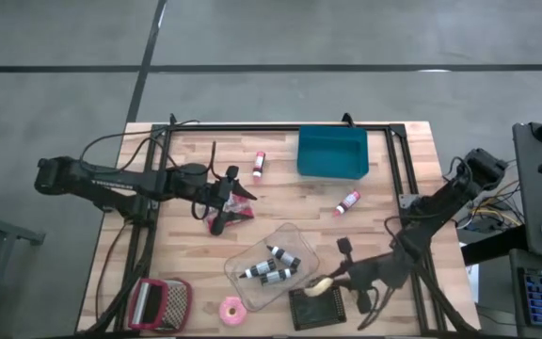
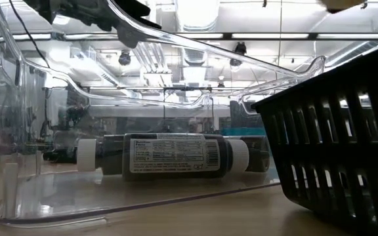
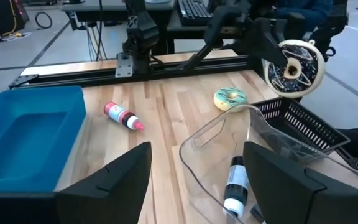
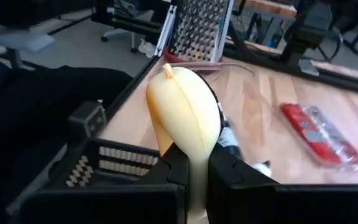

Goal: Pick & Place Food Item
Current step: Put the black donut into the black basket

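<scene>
High view: right gripper carries the chocolate-frosted donut above the black basket, left gripper spread and idle; right wrist view: fingers clamp the donut, basket below — placing step, next needs lowering, then release.

Wooden table. Blue bin at far edge, two small pink-capped bottles nearby. Red packet near centre. Clear plastic container holds dark bottles. Pink donut and grater at near edge. Frosted donut on table beside clear container.
</scene>
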Robot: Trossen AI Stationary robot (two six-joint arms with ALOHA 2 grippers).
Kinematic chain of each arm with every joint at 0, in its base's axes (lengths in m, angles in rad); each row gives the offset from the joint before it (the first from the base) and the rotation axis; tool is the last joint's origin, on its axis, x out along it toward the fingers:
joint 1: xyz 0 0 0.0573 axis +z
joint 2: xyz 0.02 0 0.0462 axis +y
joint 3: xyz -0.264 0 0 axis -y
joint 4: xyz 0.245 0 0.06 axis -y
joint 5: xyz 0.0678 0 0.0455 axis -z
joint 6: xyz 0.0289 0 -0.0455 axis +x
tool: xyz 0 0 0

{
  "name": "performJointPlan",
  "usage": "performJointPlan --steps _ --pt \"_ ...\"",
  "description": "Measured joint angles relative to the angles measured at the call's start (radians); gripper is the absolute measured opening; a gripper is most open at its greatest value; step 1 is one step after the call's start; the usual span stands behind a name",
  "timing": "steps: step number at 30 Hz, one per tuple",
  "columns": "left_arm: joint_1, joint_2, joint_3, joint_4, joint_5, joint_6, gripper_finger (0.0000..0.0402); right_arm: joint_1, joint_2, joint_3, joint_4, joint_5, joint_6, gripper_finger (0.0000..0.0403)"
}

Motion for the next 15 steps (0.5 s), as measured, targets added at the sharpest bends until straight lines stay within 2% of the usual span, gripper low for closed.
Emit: performJointPlan --steps 7,15 --pt "-0.001 0.000 0.000 0.011 0.000 0.000 0.0259 0.067 0.140 0.066 -0.073 0.027 0.153 0.0013" --pt "-0.006 0.000 0.000 0.015 0.001 -0.003 0.0259 0.075 0.276 0.210 -0.292 0.028 0.265 0.0013"
